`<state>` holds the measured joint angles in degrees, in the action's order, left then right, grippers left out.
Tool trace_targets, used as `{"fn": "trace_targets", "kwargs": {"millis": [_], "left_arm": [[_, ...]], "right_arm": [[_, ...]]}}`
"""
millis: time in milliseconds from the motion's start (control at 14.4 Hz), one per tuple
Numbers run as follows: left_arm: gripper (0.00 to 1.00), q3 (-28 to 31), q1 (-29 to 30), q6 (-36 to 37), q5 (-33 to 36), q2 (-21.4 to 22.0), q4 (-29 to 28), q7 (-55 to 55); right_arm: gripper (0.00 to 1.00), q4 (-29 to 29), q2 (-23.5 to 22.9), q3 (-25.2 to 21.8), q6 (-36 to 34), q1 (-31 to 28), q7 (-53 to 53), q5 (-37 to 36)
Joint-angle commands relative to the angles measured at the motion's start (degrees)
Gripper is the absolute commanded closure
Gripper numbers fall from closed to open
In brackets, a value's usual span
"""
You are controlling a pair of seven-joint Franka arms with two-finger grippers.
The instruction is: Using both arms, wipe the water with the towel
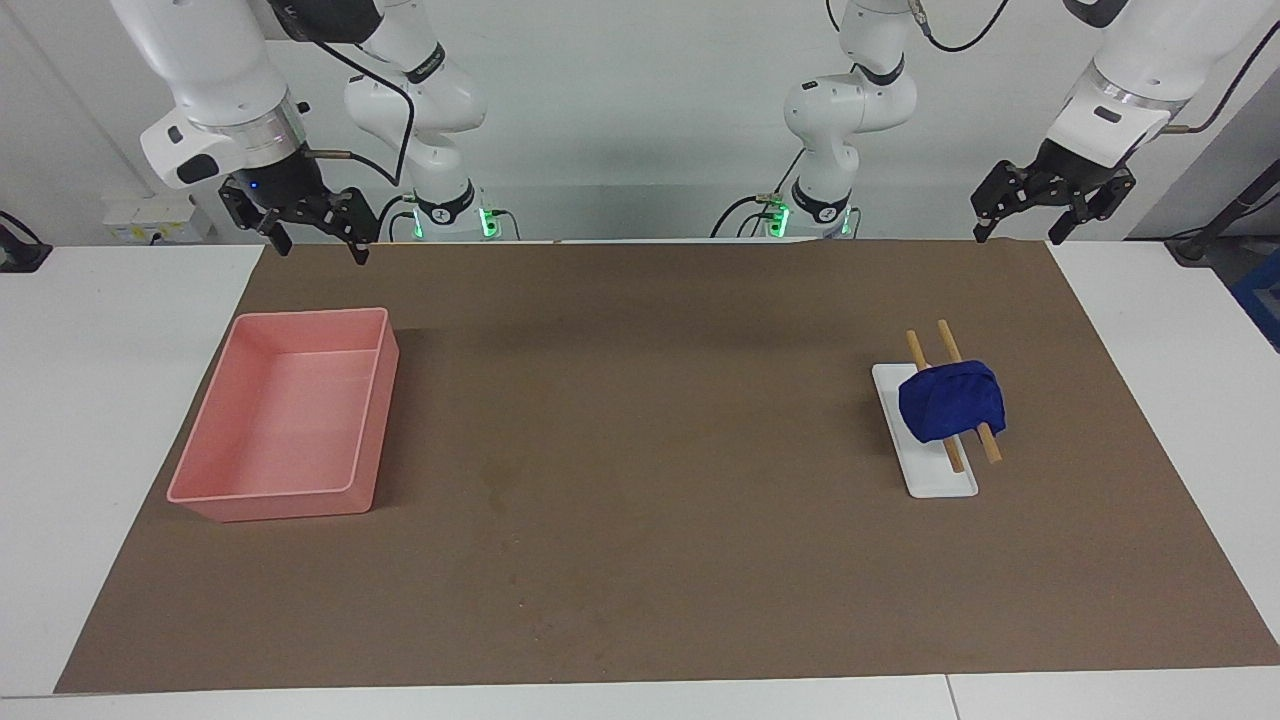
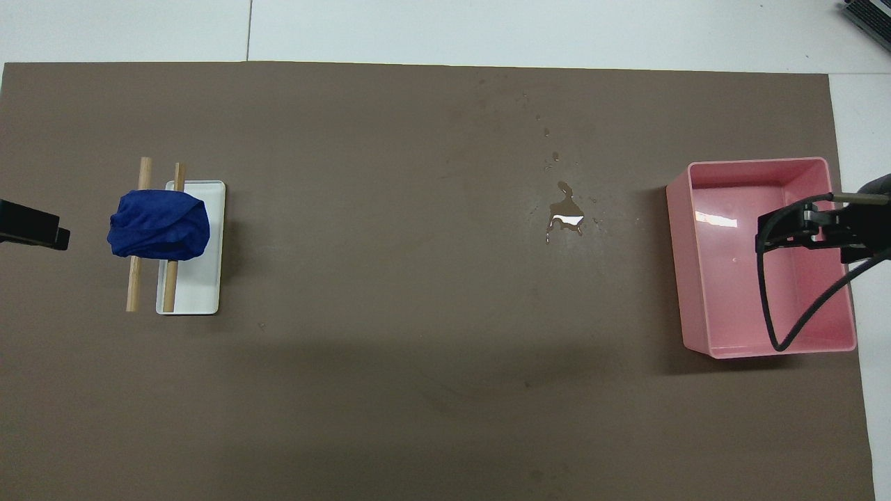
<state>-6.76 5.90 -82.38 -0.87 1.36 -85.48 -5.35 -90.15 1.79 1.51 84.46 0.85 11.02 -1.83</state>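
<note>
In the facing view, the right pincer [image 1: 322, 236] hangs spread at the upper left, above the pink box [image 1: 290, 415]. The water [image 2: 566, 216] is a small shiny puddle right of middle overhead. The blue towel [image 1: 950, 400] drapes two sticks [image 1: 950, 345]. The left pincer [image 1: 1022, 222] hangs spread, upper right.

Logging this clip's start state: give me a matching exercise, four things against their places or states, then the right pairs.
Things:
1. towel
2. water
3. pink bin
4. left gripper

Places or states:
A. small puddle on the brown mat, between the bin and the tray
B. nothing in it, toward the right arm's end
C. bunched over two wooden sticks on a white tray
D. open, up in the air at the mat's edge by the robots

Pairs: 1-C, 2-A, 3-B, 4-D
</note>
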Motion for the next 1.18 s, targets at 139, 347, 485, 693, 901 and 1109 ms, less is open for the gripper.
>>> {"fn": "trace_targets", "kwargs": {"millis": [139,347,485,693,901,1109], "left_arm": [[0.0,-0.7,0.9,0.2,-0.8,0.8,0.6,0.3],[0.0,-0.8,0.9,-0.1,-0.6,1.5,0.4,0.1],[0.0,-0.6,1.0,-1.4,-0.5,2.1,-0.7,0.4],[0.0,-0.5,1.3,-10.3,-0.5,4.3,-7.0,0.6],[0.0,-0.5,2.7,-22.3,-0.5,4.4,-15.2,1.7],[0.0,-0.4,4.7,-34.4,-0.5,0.9,-20.3,1.9]], "right_arm": [[0.0,-1.6,1.6,0.1,0.5,-0.6,-0.6,0.3],[0.0,-1.6,1.6,0.1,0.4,-1.1,-0.8,0.3],[0.0,-1.6,1.6,0.2,0.4,-1.5,-1.1,0.3],[0.0,-1.8,1.6,0.2,0.4,-1.5,-1.8,0.3],[0.0,-1.9,1.6,0.2,0.4,-1.5,-1.8,0.3],[0.0,-1.9,1.6,0.2,0.4,-1.5,-1.8,0.3]]}}
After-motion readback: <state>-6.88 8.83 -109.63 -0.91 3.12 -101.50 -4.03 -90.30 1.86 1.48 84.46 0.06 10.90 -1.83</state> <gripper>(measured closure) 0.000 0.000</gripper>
